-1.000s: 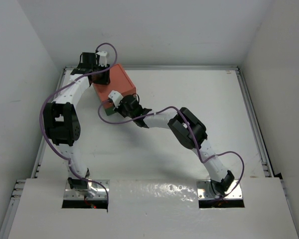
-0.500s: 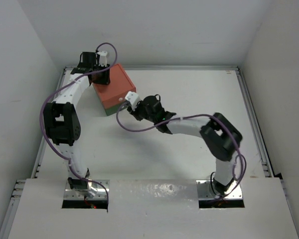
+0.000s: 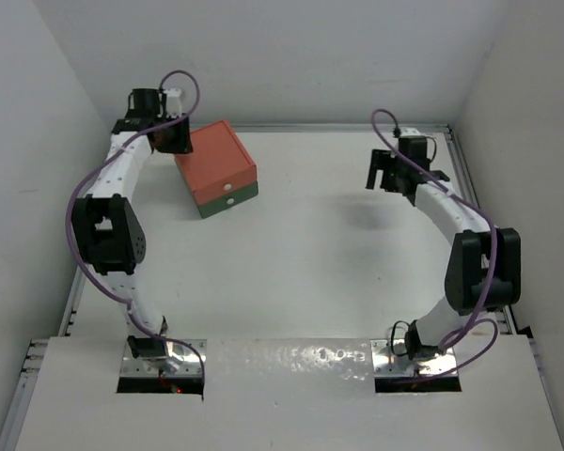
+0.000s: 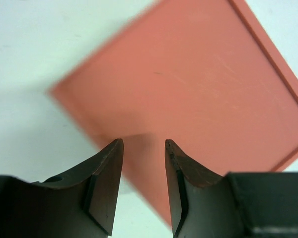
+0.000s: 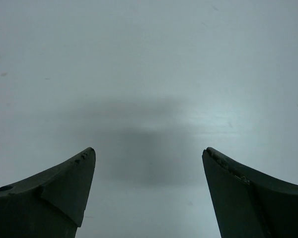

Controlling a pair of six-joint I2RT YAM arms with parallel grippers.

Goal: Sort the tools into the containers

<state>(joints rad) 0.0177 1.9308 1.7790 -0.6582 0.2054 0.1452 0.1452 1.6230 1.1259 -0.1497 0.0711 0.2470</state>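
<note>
The containers are one small box with an orange-red upper drawer [image 3: 214, 162] and a dark green lower drawer [image 3: 231, 203], standing at the back left. Both drawer fronts sit flush, each with a white knob. No tools show in any view. My left gripper [image 3: 173, 141] hovers at the box's back-left corner, and in the left wrist view its jaws [image 4: 144, 142] stand slightly apart over the orange-red top [image 4: 198, 84], holding nothing. My right gripper [image 3: 385, 177] is far off at the back right. It is wide open [image 5: 149, 151] above bare table.
White walls close in the table on the left, back and right. A metal rail [image 3: 475, 235] runs along the right edge. Purple cables loop along both arms.
My right arm swung away from the box front to the back right, and its gripper went from shut to wide open. My left gripper drew back a little toward the back left.
</note>
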